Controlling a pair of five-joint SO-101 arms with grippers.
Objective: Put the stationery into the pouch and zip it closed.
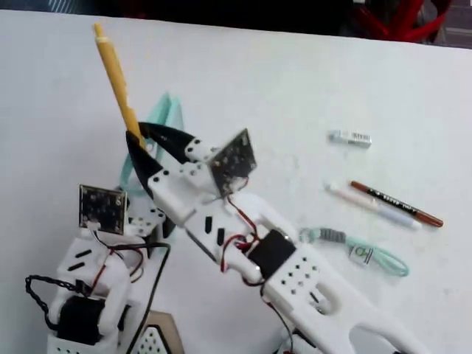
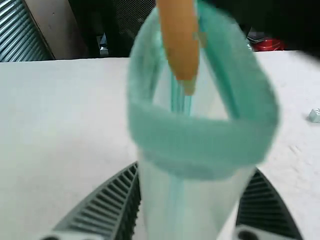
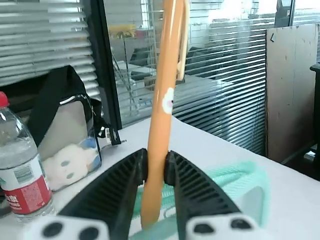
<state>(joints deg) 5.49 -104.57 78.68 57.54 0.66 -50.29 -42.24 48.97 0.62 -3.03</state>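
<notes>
A yellow-orange pen [image 1: 114, 77] stands tilted over the pouch, and my right gripper [image 1: 147, 141] is shut on its lower part. In the right wrist view the fingers [image 3: 127, 175] clamp the pen [image 3: 162, 100] just above its tip. The clear pouch [image 2: 200, 145] with a teal zipper rim is held with its mouth open, my left gripper [image 2: 187, 200] shut on its sides. The pen tip [image 2: 180, 50] hangs right above that mouth. Part of the pouch [image 1: 164, 110] shows behind the right gripper. My left arm [image 1: 96, 273] sits at the near left.
To the right on the white table [image 1: 295, 81] lie a small eraser [image 1: 349, 138], a dark red pen [image 1: 397, 203], a white pen [image 1: 372, 206] and a teal strap [image 1: 354, 251]. A water bottle [image 3: 20, 170] and a clear bag [image 3: 65, 135] stand beyond.
</notes>
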